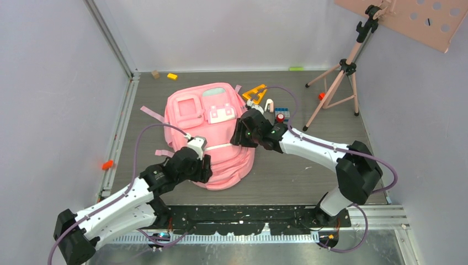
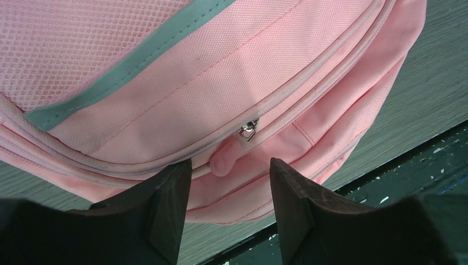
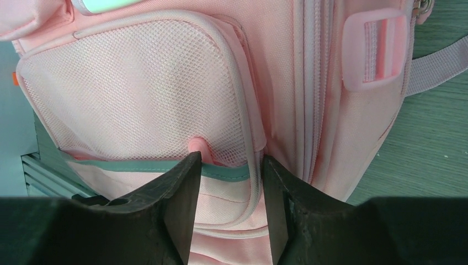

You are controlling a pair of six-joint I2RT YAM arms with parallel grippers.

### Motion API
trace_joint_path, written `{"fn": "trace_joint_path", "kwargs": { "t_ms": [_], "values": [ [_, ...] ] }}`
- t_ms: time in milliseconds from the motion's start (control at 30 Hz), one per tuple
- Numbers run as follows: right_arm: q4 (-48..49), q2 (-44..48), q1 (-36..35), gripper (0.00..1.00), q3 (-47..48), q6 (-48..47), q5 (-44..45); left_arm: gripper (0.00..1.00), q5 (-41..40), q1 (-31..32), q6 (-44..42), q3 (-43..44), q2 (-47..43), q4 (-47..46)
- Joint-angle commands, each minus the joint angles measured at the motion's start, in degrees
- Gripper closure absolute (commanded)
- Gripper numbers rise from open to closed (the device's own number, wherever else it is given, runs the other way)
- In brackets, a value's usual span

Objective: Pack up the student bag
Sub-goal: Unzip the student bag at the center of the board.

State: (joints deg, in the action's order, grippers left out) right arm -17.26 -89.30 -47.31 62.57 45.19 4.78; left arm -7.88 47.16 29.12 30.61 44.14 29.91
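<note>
The student bag (image 1: 212, 132), a large pink backpack, lies flat in the middle of the table. My left gripper (image 1: 203, 165) is at its near left edge. In the left wrist view the left gripper (image 2: 230, 176) is open, and a silver zipper slider (image 2: 249, 131) with a pink pull tab (image 2: 225, 160) sits just beyond the fingertips, not held. My right gripper (image 1: 243, 133) is over the bag's right side. In the right wrist view the right gripper (image 3: 230, 165) is open, straddling the piped corner of a mesh pocket (image 3: 143, 94) with a grey-green trim band (image 3: 226, 172).
Beyond the bag's right side lie an orange triangular ruler (image 1: 255, 91) and a blue box with a red cap (image 1: 281, 114). A pink tripod (image 1: 339, 83) stands at back right. Small blocks (image 1: 172, 76) lie at the back. A pink buckle and strap (image 3: 375, 49) hang off the bag's side.
</note>
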Motion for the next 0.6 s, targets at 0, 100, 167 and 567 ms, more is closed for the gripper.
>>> {"fn": "trace_joint_path", "kwargs": {
  "t_ms": [0, 100, 167, 567],
  "values": [
    [2.0, -1.3, 0.0, 0.53, 2.8, 1.5, -0.6, 0.45, -4.4, 0.3, -2.2, -0.2, 1.1, -8.1],
    [2.4, -1.3, 0.0, 0.58, 2.8, 1.7, -0.6, 0.48, -4.8, 0.4, -3.0, -0.5, 2.1, -9.4],
    [2.6, -1.3, 0.0, 0.59, 2.8, 1.8, -0.6, 0.51, -4.7, 0.5, -3.7, -0.9, 2.5, -10.2],
    [3.3, -2.0, 0.0, 0.75, 2.7, 1.9, -0.7, 0.85, -4.9, 1.6, -5.7, -1.7, 2.5, -13.5]
  ]
}}
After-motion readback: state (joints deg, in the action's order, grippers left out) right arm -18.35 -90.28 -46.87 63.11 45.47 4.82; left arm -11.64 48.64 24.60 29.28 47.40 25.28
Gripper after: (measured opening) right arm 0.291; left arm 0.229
